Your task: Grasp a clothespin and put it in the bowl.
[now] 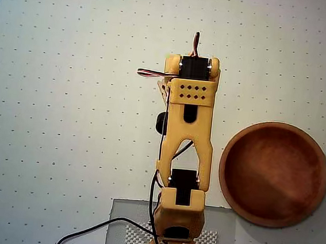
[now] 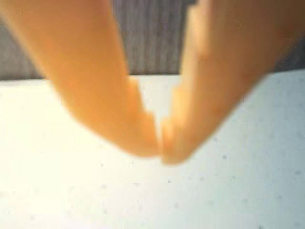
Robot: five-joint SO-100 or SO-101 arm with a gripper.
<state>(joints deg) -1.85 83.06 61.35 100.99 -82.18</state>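
A: How does the end effector (image 2: pixel 160 153) stand?
B: In the wrist view its orange tips meet, closed on nothing, above the pale dotted surface (image 1: pixel 65 118).
A: And the bowl (image 1: pixel 273 174)?
B: Overhead, right of the arm (image 1: pixel 187 136), empty. No clothespin shows in either view.
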